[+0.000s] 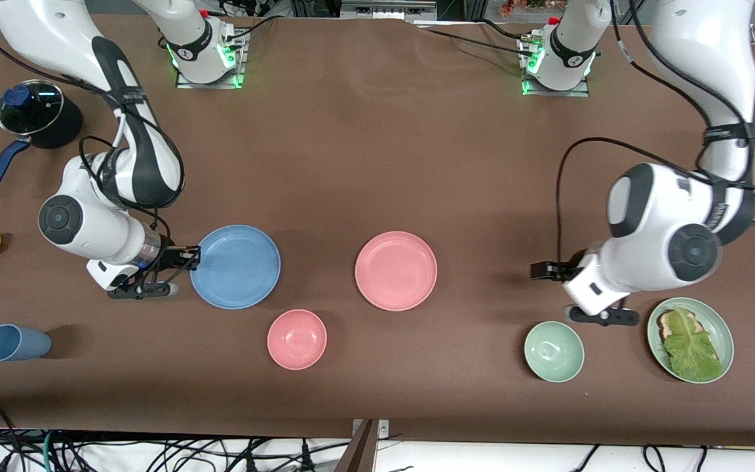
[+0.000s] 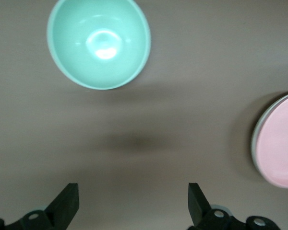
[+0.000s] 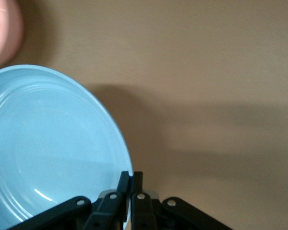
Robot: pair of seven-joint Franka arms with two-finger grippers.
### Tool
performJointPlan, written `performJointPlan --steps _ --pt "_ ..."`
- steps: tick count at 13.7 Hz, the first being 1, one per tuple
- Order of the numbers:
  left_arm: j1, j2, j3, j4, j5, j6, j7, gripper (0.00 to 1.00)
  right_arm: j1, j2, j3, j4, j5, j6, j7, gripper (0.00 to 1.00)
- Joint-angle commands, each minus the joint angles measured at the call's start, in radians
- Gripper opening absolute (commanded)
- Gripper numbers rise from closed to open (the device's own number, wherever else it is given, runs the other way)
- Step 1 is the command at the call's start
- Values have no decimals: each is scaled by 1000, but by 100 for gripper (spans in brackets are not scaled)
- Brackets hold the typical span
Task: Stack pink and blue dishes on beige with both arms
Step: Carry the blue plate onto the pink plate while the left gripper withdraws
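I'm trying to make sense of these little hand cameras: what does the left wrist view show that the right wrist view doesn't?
Only the left wrist view shows the pale green round bowl and the left gripper, open over bare brown table, with the wide pink plate's rim at the frame edge.

Only the right wrist view shows the wide light blue plate, with the right gripper shut on its rim, and a pink blur in one corner that I cannot identify.

Both share the brown table and a pair of black gripper fingers. The pale rim of another plate appears under the pink one in the left wrist view.

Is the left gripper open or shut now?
Open. In the left wrist view the left gripper shows its two fingers wide apart, with only bare table between them.
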State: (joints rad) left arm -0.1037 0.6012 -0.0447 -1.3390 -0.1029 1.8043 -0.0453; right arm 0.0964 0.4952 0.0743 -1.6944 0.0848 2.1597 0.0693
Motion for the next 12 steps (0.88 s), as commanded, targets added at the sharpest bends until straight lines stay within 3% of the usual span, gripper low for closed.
performJointPlan --steps 1,6,9,12 --pt "61 -40 -7 -25 52 -46 103 100 32 5 62 73 7 -61 120 0" --pt "111 -60 13 -25 61 -63 216 100 250 101 62 142 0 37 430 0" --pt "101 -170 13 -35 63 -115 209 100 374 181 53 180 -5 170 594 0" --pt "69 -276 13 -41 146 -158 211 100 436 256 53 261 -81 181 774 0"
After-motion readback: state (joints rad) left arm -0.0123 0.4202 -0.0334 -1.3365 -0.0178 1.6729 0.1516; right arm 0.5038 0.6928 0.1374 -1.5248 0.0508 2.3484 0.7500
